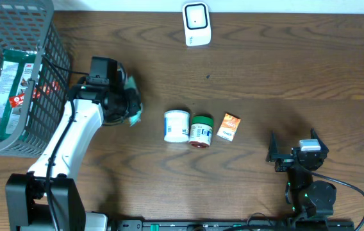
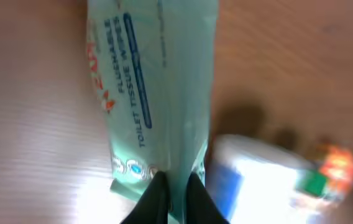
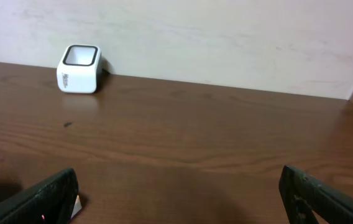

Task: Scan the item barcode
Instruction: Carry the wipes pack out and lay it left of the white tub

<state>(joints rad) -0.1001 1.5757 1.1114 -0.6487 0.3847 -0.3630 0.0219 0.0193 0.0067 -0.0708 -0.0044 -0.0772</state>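
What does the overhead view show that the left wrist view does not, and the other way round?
Only overhead: the grey basket at the left, the white scanner at the far edge, and the open right gripper. Only left wrist: the words "flushable toilet tissue wipes" on the wipes pack and, up close, the left gripper shut on its end. Both: the wipes pack, the white tub and the orange box, the last two blurred in the wrist view.

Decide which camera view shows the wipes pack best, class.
Left wrist: the wipes pack fills the frame, label readable, pinched by the left claw. Overhead shows only a teal edge; right wrist shows none.
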